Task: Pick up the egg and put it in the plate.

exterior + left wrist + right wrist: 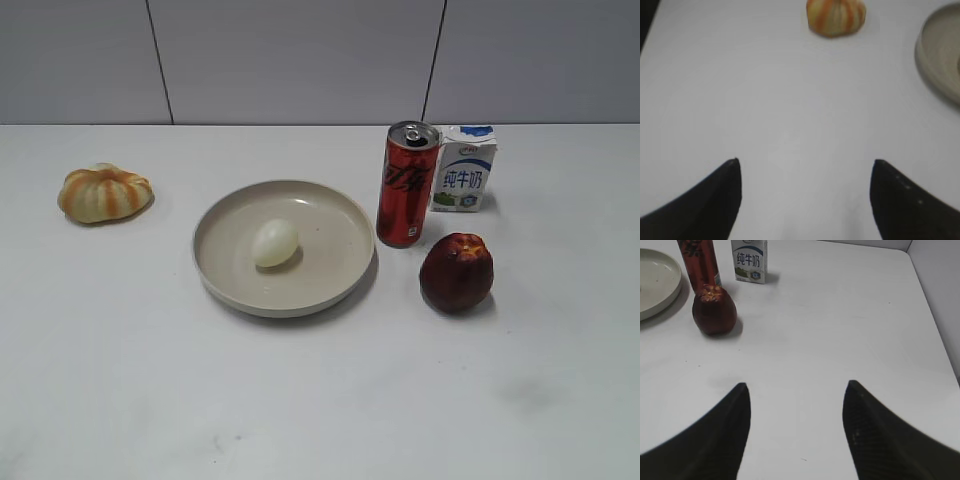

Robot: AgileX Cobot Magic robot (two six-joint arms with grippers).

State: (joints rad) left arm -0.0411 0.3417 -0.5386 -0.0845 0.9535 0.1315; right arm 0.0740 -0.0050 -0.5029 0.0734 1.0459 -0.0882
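Observation:
The pale cream egg (274, 242) lies inside the large round beige plate (330, 270) at the middle of the white table. Neither gripper shows in the exterior view. In the left wrist view my left gripper (805, 162) is open and empty over bare table, with the plate's rim (932, 65) at the right edge. In the right wrist view my right gripper (796, 385) is open and empty over bare table, with the plate's edge (662, 300) at the far left. The egg is out of sight in both wrist views.
An orange-and-white pumpkin-shaped thing (104, 192) (836, 16) lies at the left. A red soda can (406, 184) (700, 262), a milk carton (463, 168) (749, 260) and a dark red fruit (456, 271) (714, 311) stand right of the plate. A wall runs behind.

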